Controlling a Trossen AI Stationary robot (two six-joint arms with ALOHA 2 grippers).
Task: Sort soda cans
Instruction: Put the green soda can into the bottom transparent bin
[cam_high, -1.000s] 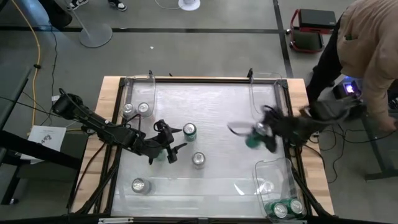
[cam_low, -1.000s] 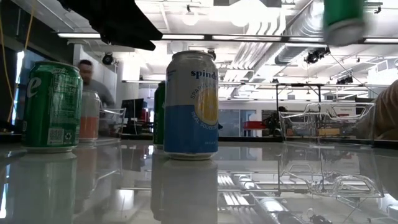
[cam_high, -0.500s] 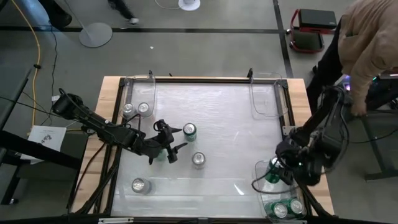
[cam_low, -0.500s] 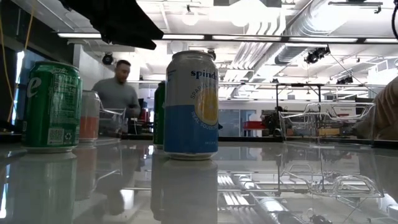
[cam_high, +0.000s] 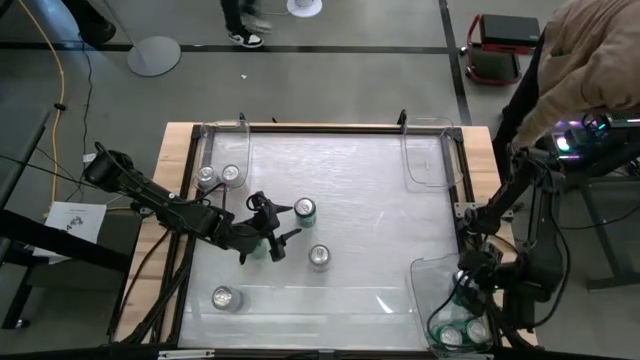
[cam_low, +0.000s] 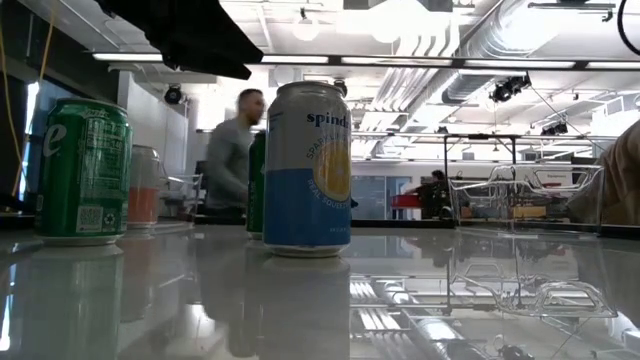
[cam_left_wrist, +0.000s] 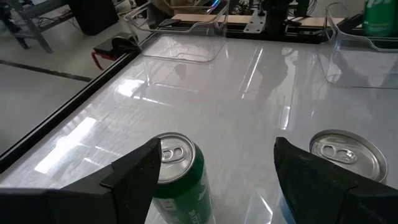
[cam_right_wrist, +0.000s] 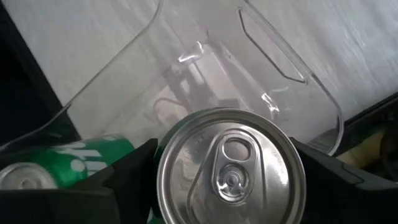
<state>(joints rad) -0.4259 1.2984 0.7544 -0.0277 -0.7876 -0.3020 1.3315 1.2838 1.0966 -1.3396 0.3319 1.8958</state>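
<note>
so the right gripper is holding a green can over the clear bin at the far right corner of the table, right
Not quite. The right gripper holds the green can over the clear bin at the near right corner, the one with green cans already inside. The high view shows it; the far right bin has nothing over it.

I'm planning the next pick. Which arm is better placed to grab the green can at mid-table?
Left. The left gripper is open beside the green can, while the right gripper is shut on another can over the near-right bin.

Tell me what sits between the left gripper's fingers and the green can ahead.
Nothing: the left wrist view shows the green can just beyond the open left gripper, no object between.
</note>
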